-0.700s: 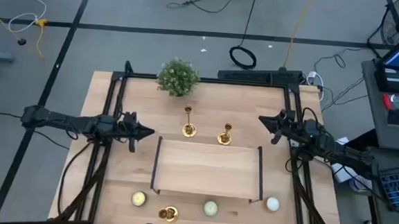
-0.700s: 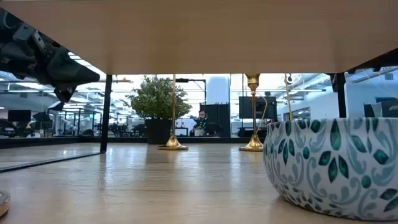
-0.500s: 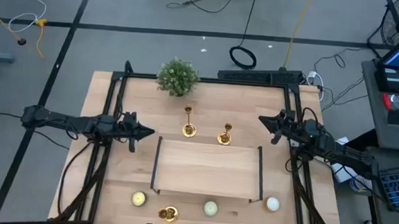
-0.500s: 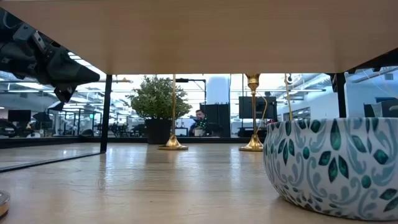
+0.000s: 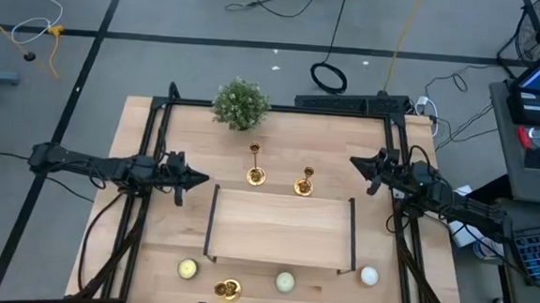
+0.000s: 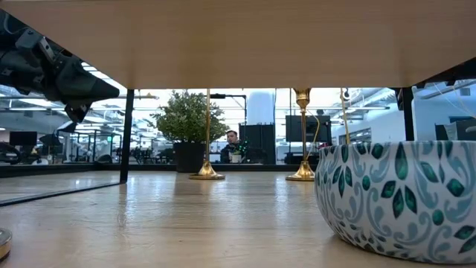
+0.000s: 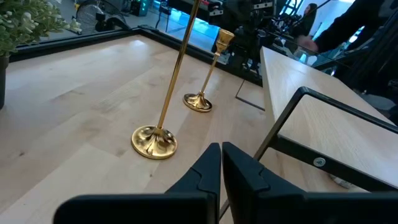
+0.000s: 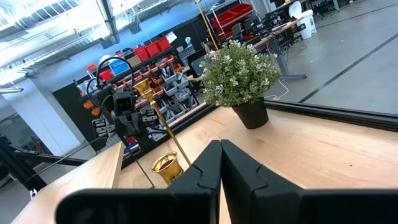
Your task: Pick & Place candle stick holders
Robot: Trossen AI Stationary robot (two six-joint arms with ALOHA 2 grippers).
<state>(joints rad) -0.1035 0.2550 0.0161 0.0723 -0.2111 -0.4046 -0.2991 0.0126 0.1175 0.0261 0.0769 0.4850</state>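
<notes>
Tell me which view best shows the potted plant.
The right wrist view: the plant shows whole, pot and leaves. The high view gives only its leafy top, the low view shows it small and far, and the left wrist view catches just an edge.

Shiny gold metal candle stick holders, matt wooden table

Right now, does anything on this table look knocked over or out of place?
No, nothing. The tall candle stick holder and the shorter candle stick holder stand upright behind the wooden shelf. The third candle stick holder sits alone at the front edge among the candles and stands upright too.
</notes>
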